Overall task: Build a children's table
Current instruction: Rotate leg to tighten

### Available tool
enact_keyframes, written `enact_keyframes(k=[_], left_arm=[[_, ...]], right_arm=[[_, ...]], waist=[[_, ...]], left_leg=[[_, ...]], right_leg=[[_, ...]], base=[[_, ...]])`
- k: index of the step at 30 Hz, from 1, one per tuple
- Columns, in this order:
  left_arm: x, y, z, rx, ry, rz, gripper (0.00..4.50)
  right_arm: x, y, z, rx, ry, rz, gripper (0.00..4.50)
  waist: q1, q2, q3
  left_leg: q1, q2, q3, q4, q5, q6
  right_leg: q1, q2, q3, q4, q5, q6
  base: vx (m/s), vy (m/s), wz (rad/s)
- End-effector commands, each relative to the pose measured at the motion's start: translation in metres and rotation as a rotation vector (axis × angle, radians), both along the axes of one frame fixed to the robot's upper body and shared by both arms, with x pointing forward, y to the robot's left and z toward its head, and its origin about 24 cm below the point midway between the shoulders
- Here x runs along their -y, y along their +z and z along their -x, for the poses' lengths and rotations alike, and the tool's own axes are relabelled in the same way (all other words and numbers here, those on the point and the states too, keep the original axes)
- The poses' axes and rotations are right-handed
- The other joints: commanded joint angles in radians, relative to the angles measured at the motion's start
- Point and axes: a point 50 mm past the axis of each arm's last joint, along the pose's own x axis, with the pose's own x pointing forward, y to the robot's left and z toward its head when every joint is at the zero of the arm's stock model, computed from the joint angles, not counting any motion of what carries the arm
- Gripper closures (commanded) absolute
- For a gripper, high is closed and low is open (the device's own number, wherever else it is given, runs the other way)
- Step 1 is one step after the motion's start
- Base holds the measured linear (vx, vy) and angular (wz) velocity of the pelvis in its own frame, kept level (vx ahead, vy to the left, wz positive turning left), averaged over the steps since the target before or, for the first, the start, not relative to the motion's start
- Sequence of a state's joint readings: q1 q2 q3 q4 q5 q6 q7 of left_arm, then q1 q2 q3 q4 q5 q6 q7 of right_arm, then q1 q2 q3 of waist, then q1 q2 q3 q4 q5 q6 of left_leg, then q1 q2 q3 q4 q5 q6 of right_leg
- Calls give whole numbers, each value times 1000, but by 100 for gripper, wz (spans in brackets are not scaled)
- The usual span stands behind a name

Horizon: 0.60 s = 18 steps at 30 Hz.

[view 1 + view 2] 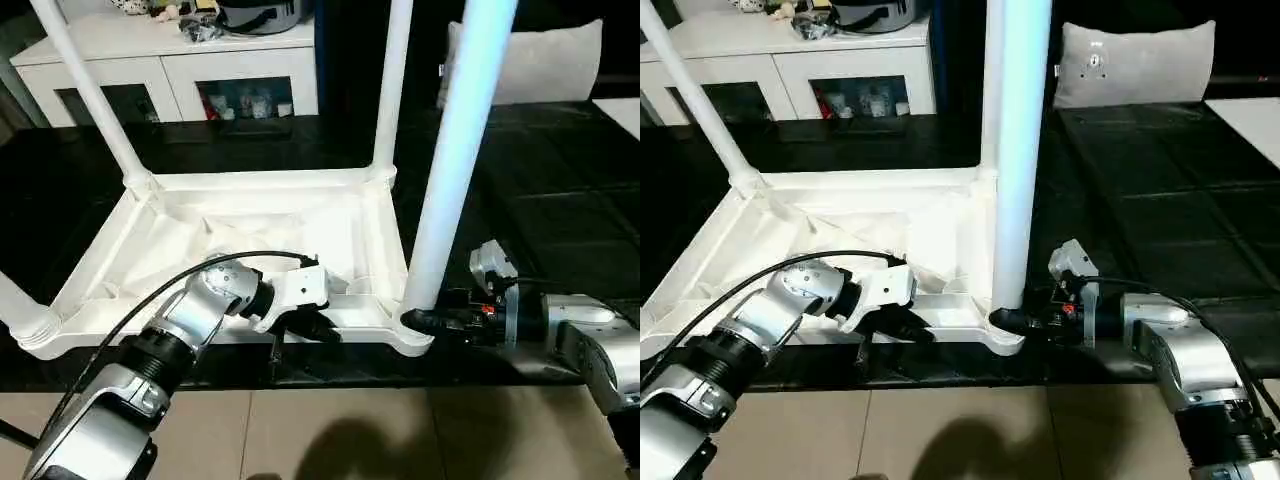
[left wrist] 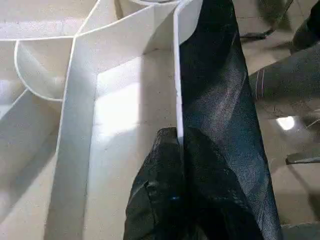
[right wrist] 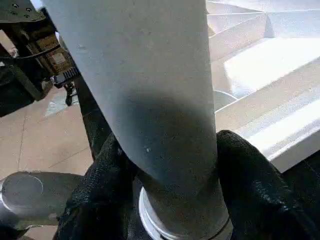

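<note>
The children's table lies upside down on a black surface, its ribbed white top (image 1: 250, 215) facing up. Three legs stand in its corner sockets: far left (image 1: 90, 90), far right (image 1: 392, 90) and near right (image 1: 450, 170). The base of another leg (image 1: 15, 305) shows at the near left corner. My left gripper (image 1: 300, 325) is shut on the top's near rim (image 2: 176, 90), with a finger on each side of the thin wall. My right gripper (image 1: 425, 320) holds the base of the near right leg (image 3: 150, 100) just above its socket, its black fingers (image 3: 250, 180) pressed to both sides.
The black surface (image 1: 540, 200) ends just in front of the table's near rim, with beige floor tiles (image 1: 330, 430) below. A white low cabinet with glass doors (image 1: 160, 60) stands behind. A grey cushion (image 1: 540, 60) lies at the back right. A black cable (image 1: 150, 290) loops over my left forearm.
</note>
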<state>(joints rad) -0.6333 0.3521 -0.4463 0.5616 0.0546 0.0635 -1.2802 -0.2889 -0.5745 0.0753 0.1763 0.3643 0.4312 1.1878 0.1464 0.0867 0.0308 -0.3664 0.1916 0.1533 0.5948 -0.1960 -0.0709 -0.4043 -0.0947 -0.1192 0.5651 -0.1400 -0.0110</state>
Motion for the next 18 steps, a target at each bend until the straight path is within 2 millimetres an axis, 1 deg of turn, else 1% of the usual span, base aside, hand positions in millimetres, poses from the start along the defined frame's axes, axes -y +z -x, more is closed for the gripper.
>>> enact_keyframes(k=[1,4,5,6,7,8,9,10,11,12,13,14,15,16,17,18], left_arm=[[8,-2,3,-13,-8,12,450],[13,1,-3,-10,51,30,450],[15,2,-5,-12,79,44,450],[17,3,-6,-14,97,53,450],[21,5,-10,-13,145,68,450],[24,5,-14,-3,189,76,450],[25,6,-15,1,204,79,450],[29,7,-20,6,271,91,450],[31,7,-21,5,291,95,450],[34,8,-25,2,354,105,450],[38,9,-29,8,418,121,450],[41,10,-31,12,452,130,450],[44,10,-34,16,493,142,450],[45,10,-35,17,508,147,450],[47,11,-35,19,523,165,450],[50,12,-35,19,532,181,450]], right_arm=[[-8,-4,1,-25,30,-26,241],[-14,-7,-2,-15,-31,-14,242],[-17,-9,-3,-6,-65,0,242],[-18,-10,-4,1,-86,10,242],[-22,-16,-10,-9,-185,45,242],[-23,-19,-13,-16,-254,59,243],[-24,-20,-15,-19,-276,64,245],[-27,-24,-19,-29,-383,76,245],[-28,-25,-21,-33,-417,78,247],[-30,-26,-24,-44,-500,77,248],[-34,-27,-28,-44,-589,79,248],[-36,-27,-30,-44,-633,81,248],[-38,-27,-32,-42,-684,75,248],[-39,-27,-32,-40,-701,72,248],[-43,-25,-32,-23,-693,34,248],[-47,-22,-32,-9,-686,-2,193]], waist=[[-3,-33,-62],[-7,-35,-61],[-10,-32,-58],[-12,-34,-56],[-17,-31,-53],[-20,-27,-52],[-27,-31,-47],[-32,-24,-46],[-46,-28,-44],[-55,-29,-45],[-69,-7,-44],[-79,-13,-43],[-88,-13,-45],[-92,-12,-47],[-98,1,-48],[-105,-5,-50]], left_leg=[[1,34,4,-64,-141,90],[1,33,4,-66,-145,85],[2,31,4,-66,-160,78],[3,29,5,-67,-168,73],[7,25,4,-68,-201,54],[7,22,4,-67,-209,49],[10,20,2,-70,-237,36],[12,16,0,-68,-255,28],[13,10,-1,-68,-285,17],[19,7,-1,-65,-301,19],[19,10,-7,-70,-326,20],[15,10,-6,-70,-336,22],[16,7,-11,-71,-352,15],[15,6,-11,-70,-353,18],[20,7,-12,-70,-357,29],[13,12,-14,-75,-354,43]], right_leg=[[55,-62,45,-64,-390,-134],[54,-61,45,-65,-400,-131],[53,-59,44,-69,-426,-124],[52,-59,43,-73,-445,-118],[50,-58,39,-81,-510,-98],[50,-57,38,-85,-529,-88],[46,-55,33,-93,-569,-71],[48,-55,29,-94,-588,-61],[47,-51,21,-102,-623,-40],[44,-52,17,-111,-641,-27],[47,-50,12,-114,-627,-30],[47,-45,10,-119,-620,-26],[51,-45,3,-119,-611,-23],[53,-45,2,-119,-603,-21],[50,-48,3,-121,-584,-32],[59,-48,4,-120,-548,-39]], base=[[0,0,0],[0,0,0],[0,0,0],[0,0,0],[0,0,0],[0,0,0],[0,0,0],[0,0,0],[0,0,0],[0,0,0],[0,0,0],[0,0,0],[0,0,0],[0,0,0],[0,0,0],[0,0,0]])
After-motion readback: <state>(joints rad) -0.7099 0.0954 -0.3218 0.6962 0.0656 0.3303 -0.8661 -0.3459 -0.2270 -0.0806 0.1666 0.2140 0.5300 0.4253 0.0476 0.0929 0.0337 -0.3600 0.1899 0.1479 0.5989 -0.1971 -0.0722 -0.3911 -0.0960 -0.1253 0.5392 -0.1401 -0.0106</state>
